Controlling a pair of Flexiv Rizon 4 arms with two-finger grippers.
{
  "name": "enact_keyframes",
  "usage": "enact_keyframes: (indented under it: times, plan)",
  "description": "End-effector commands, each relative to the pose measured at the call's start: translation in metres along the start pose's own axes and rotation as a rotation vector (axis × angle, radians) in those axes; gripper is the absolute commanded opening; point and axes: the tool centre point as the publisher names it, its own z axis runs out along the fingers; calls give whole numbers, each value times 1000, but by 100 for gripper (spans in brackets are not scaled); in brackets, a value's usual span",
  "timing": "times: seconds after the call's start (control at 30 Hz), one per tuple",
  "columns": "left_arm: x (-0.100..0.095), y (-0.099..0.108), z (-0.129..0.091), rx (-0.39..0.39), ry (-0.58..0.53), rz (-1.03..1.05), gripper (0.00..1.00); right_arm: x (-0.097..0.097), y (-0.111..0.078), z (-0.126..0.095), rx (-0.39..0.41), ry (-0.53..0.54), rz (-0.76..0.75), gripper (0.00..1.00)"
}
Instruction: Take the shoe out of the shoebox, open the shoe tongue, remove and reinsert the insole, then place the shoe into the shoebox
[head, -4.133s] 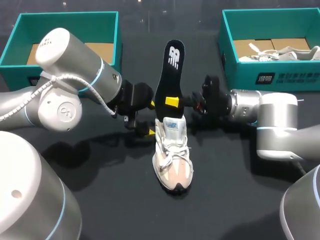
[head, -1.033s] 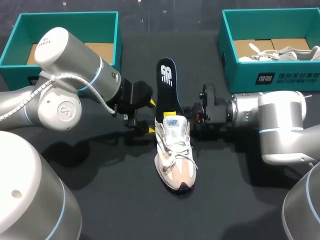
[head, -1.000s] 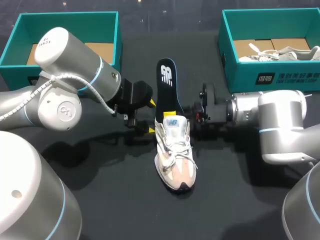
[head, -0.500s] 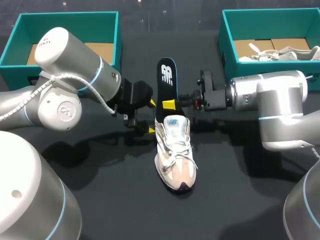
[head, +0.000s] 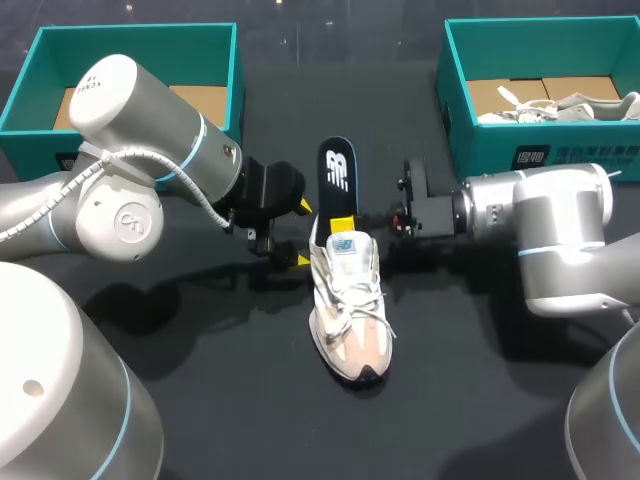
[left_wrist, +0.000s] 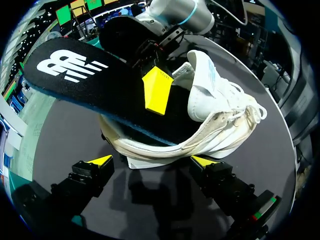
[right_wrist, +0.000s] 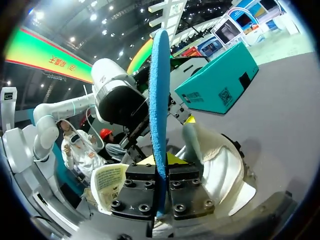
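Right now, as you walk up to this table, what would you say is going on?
The right end effector is shut on the black insole. It holds the insole at a slant, with the lower end in the opening of the white shoe. The shoe stands on the table. The left end effector is open beside the shoe's heel end, not gripping it.

Black tabletop, teal box at far right corner, pale spare shoe lying inside

The insole has its lower end hidden inside the shoe. From the head view, the right gripper has its far finger hidden behind the insole.
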Motion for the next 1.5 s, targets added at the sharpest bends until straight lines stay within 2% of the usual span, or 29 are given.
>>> enact_keyframes:
  times: [0.03, 0.23, 0.27, 0.3, 0.4, 0.6, 0.73, 0.9, 1.0, 1.2, 1.33, 1.5]
  plan:
    - [1, 1, 0, 0, -1, 1, 100, 7, -14, 0, -8, -22, 21, 0]
    - [1, 1, 0, 0, -1, 1, 100, 12, -19, -1, -19, -34, 31, 0]
    - [1, 1, 0, 0, -1, 1, 100, 13, -16, -1, -20, -36, 23, 6]
    - [1, 1, 0, 0, -1, 1, 100, 14, -14, -1, -18, -36, 14, 18]
    - [1, 1, 0, 0, -1, 1, 100, 16, -5, 0, -5, -35, -15, 28]
    - [1, 1, 0, 0, -1, 1, 100, 16, 14, 2, 24, -27, -74, 34]
    - [1, 1, 0, 0, -1, 1, 100, 13, 23, 2, 32, -22, -94, 34]
    - [1, 1, 0, 0, -1, 1, 100, 7, 30, 0, 41, -24, -100, 27]
    - [1, 1, 0, 0, -1, 1, 100, 3, 30, -1, 39, -24, -89, 0]
    - [1, 1, 0, 0, -1, 1, 100, -4, 11, 1, 38, -14, -17, 0]
    - [1, 1, 0, 0, -1, 1, 100, 1, -7, 2, 32, -11, 29, 0]
    - [1, 1, 0, 0, -1, 1, 100, 9, -18, 4, 40, -24, 65, 0]
